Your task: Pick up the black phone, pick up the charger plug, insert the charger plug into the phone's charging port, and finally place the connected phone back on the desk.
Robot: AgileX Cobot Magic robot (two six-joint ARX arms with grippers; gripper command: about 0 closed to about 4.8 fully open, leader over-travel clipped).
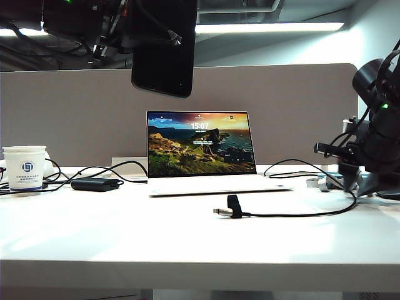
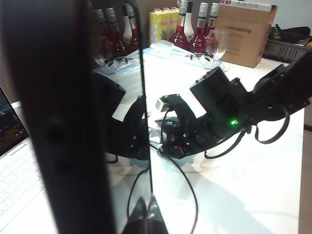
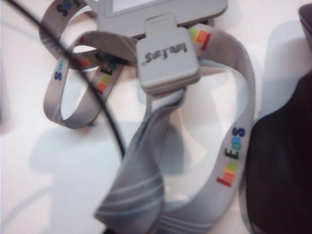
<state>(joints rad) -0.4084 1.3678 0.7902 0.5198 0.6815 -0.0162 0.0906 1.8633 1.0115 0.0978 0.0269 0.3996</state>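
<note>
My left pincer [image 1: 164,28] is up at the top of the exterior frame, left of centre, clamped tight on the phone [image 1: 164,47], which hangs upright in the air above the laptop [image 1: 201,150], well clear of the desk [image 1: 187,237]. In my left wrist view the phone [image 2: 63,122] fills the left half of the frame as a dark slab, seen edge-on. My right pincer [image 1: 365,181] is low at the right edge of the exterior frame, down near the desk beside the laptop's right corner; it is about a quarter open, with nothing held firmly, though I cannot tell whether it is moving. My right wrist view looks straight down on a grey lanyard [image 3: 146,161] with coloured lettering, clipped to a grey badge holder [image 3: 168,58], lying on the white desk [image 3: 58,170], with a black cable [image 3: 92,87] crossing over it. The plug [image 1: 220,212] lies on the desk in front of the laptop, at the lower middle of the exterior frame, its cable [image 1: 300,215] curving off to the right towards my right arm. A black power brick [image 1: 95,184] and a paper cup [image 1: 25,167] stand at the left.
</note>
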